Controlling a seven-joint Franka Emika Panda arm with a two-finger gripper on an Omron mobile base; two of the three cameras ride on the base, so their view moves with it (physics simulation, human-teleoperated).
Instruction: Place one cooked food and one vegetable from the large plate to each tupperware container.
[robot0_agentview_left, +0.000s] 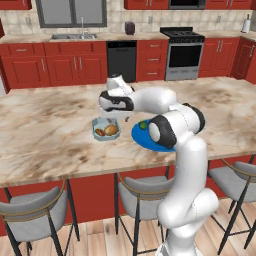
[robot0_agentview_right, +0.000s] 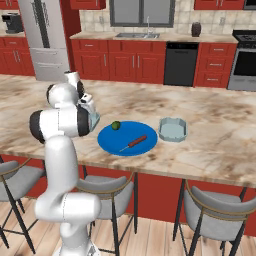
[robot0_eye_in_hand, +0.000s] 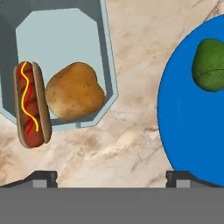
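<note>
My gripper (robot0_eye_in_hand: 111, 179) is open with nothing between its fingers. It hovers over the bare counter between a tupperware container (robot0_eye_in_hand: 107, 65) and the large blue plate (robot0_eye_in_hand: 192, 131). That tub holds a hot dog (robot0_eye_in_hand: 30, 104) with a mustard line and a brown potato (robot0_eye_in_hand: 74, 90). A dark green vegetable (robot0_eye_in_hand: 210, 64) lies on the plate's far side. In the right base view the plate (robot0_agentview_right: 112, 141) also carries a thin red skewered piece (robot0_agentview_right: 134, 143) beside the green vegetable (robot0_agentview_right: 116, 125). A second tupperware container (robot0_agentview_right: 163, 131) stands empty just right of it. In the left base view the gripper (robot0_agentview_left: 122, 116) hangs beside the filled tub (robot0_agentview_left: 95, 126).
The marble island counter (robot0_agentview_left: 45, 135) runs wide on all sides; its front edge lies just below the plate. Grey bar stools (robot0_agentview_left: 35, 210) stand under that edge. My own forearm covers part of the plate (robot0_agentview_left: 142, 141) in the left base view.
</note>
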